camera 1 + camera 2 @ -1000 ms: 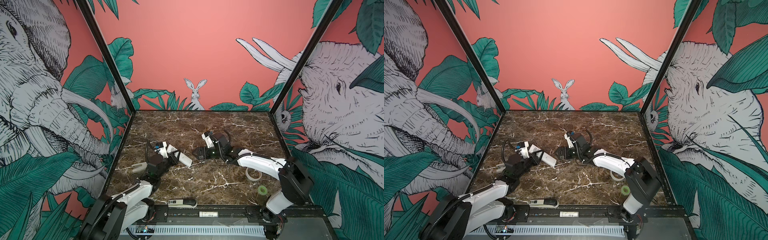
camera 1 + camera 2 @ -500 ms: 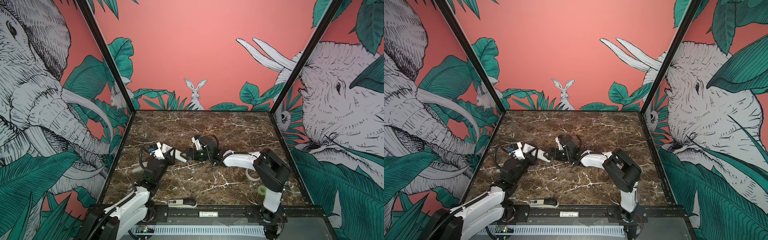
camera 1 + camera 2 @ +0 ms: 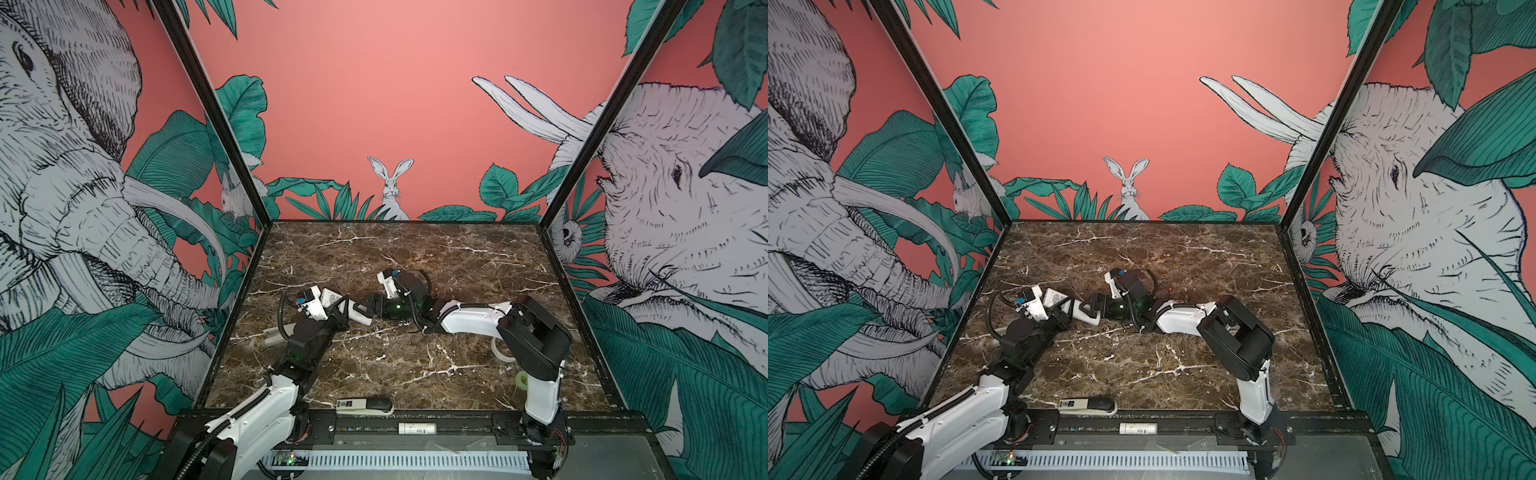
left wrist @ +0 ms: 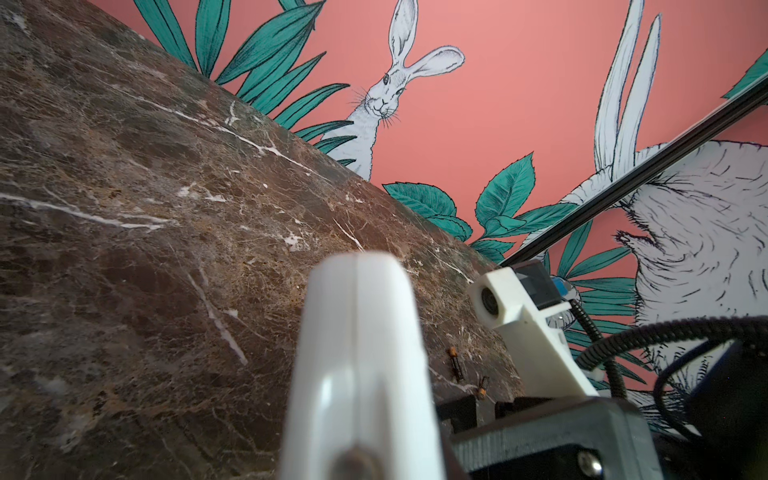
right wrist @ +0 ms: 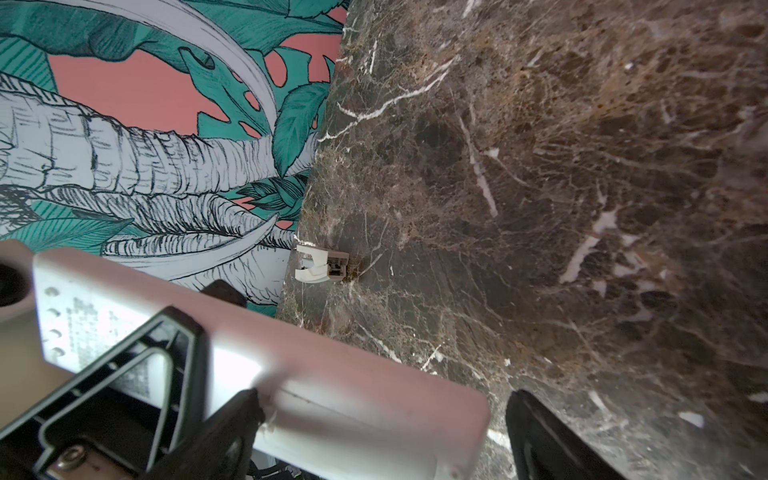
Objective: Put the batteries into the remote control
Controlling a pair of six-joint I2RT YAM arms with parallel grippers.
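Remote control (image 3: 358, 313) over brown marble table (image 3: 415, 257), amid jungle-mural walls (image 3: 374, 83).

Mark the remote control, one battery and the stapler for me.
remote control (image 5: 374, 397): right wrist view, flat face near its end.
battery (image 4: 456, 365): left wrist view, mid-body of the longer-looking one.
stapler (image 3: 374, 404): in a top view, black top part.

My left arm (image 3: 282, 395) reaches forward, low; left gripper (image 3: 340, 311) clamped on remote (image 3: 360, 316). My right arm (image 3: 473, 320) is elbow-bent, reaching leftward; right gripper (image 3: 371, 309) jaws wide apart, facing the left one.
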